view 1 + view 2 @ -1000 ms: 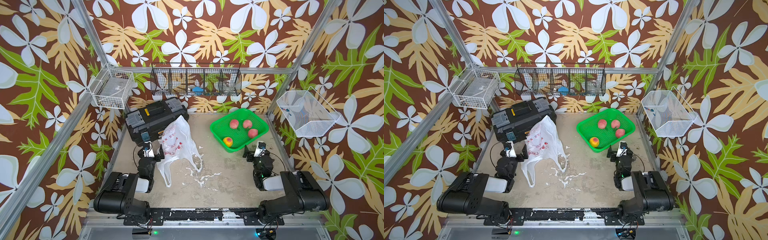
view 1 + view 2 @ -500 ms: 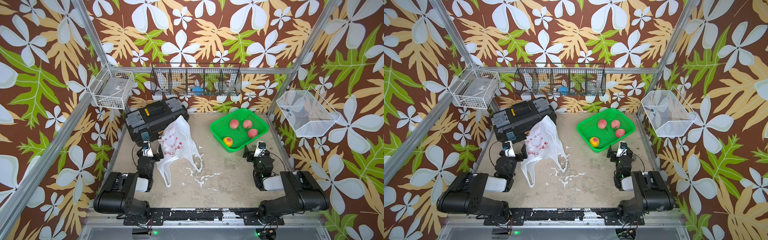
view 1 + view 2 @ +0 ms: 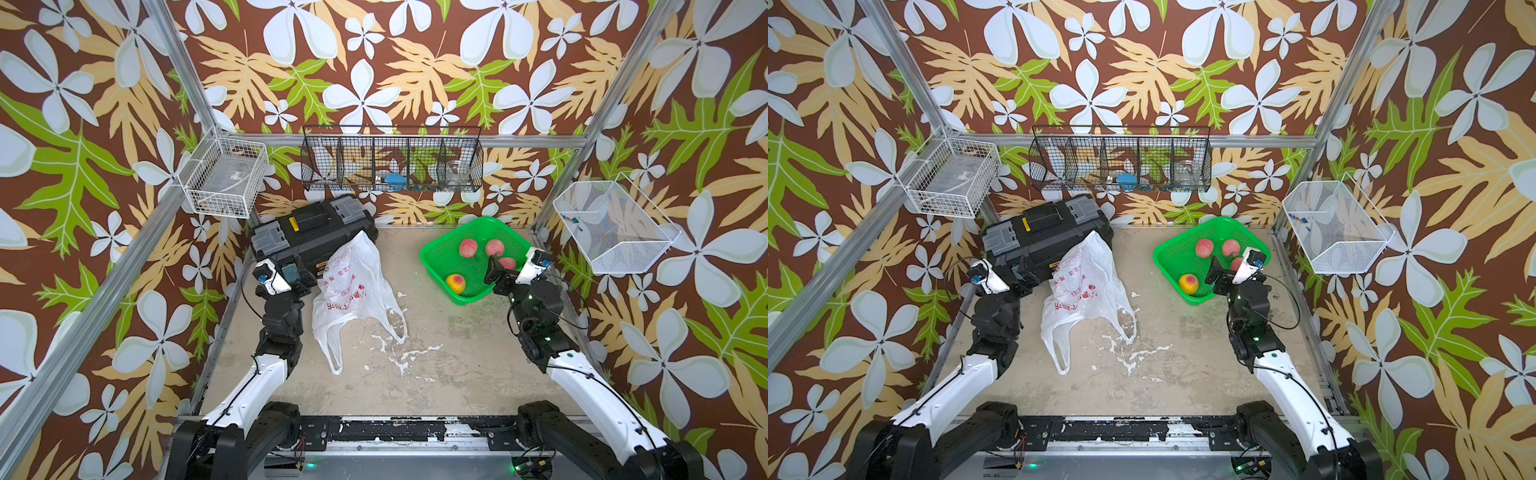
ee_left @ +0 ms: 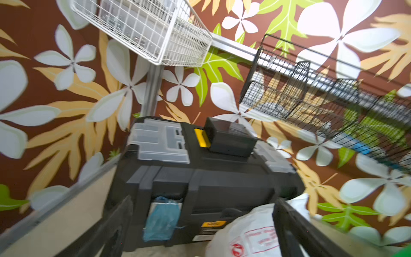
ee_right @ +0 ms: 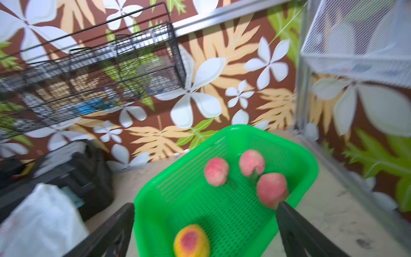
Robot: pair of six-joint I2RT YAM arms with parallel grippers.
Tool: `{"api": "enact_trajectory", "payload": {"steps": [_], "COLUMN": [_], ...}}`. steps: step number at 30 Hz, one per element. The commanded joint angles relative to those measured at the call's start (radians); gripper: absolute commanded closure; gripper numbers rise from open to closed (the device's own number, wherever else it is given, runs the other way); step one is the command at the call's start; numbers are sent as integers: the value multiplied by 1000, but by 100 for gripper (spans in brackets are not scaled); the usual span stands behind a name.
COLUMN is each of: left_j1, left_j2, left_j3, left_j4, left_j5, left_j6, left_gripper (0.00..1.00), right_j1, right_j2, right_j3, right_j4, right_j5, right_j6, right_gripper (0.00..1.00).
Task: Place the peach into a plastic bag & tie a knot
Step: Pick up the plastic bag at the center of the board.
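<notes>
Floral wallpaper in brown, green and cream closes round a pale, scuffed bench (image 3: 457, 365).

In both top views a thin, translucent white plastic bag (image 3: 353, 282) with red print slumps against the front of a black plastic toolbox (image 3: 307, 232), which props it half upright. Its two loop handles (image 3: 334, 357) trail loose away from the toolbox, so nothing is knotted yet. Well apart from the toolbox, by the same back wall, a green perforated plastic basket (image 3: 428, 259) corrals three pink peaches (image 3: 468, 248) and one yellow-red peach (image 3: 455, 283). The left claw (image 3: 297, 279) hovers just before the toolbox, beside the bag, spread wide and empty, probably placed to catch the bag's mouth. The right claw (image 3: 505, 269), equally wide and empty, hangs over the basket, likely lining up a pick.

From the left wrist, blurred, the left claw (image 4: 202, 201) frames the toolbox (image 4: 211, 173) front, with the bag (image 4: 249, 233) against one finger's inner side.

From the right wrist, the right claw (image 5: 205, 205) brackets the basket (image 5: 244, 129). The yellow-red peach (image 5: 192, 241) lies nearest, and nothing is touched.
</notes>
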Motion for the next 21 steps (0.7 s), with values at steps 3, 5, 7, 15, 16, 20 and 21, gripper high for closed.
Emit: {"api": "enact_trajectory", "payload": {"steps": [3, 5, 7, 15, 16, 20, 21], "left_j1": [-8, -31, -35, -61, -62, -61, -62], "left_j2": [-21, -25, -17, 72, 72, 58, 60], "left_j3": [161, 207, 271, 558, 575, 556, 547], "left_j4": [-401, -468, -583, -978, -996, -1009, -1011], "left_j5": [141, 220, 277, 376, 356, 369, 387], "left_j6": [-226, -175, -168, 5, 19, 22, 11], "left_gripper": [3, 13, 18, 30, 30, 29, 29], "right_j1": [73, 201, 366, 784, 791, 795, 795], "right_j2": [-9, 36, 104, 532, 576, 759, 807], "right_j3": [-52, 9, 65, 272, 304, 421, 451], "right_j4": [-103, -247, -352, -493, -501, -499, -503], "right_j5": [-471, -356, -219, 58, 75, 75, 80], "right_j6": [265, 182, 77, -173, -183, -220, -226], "right_gripper": [25, 25, 23, 14, 14, 23, 26]}}
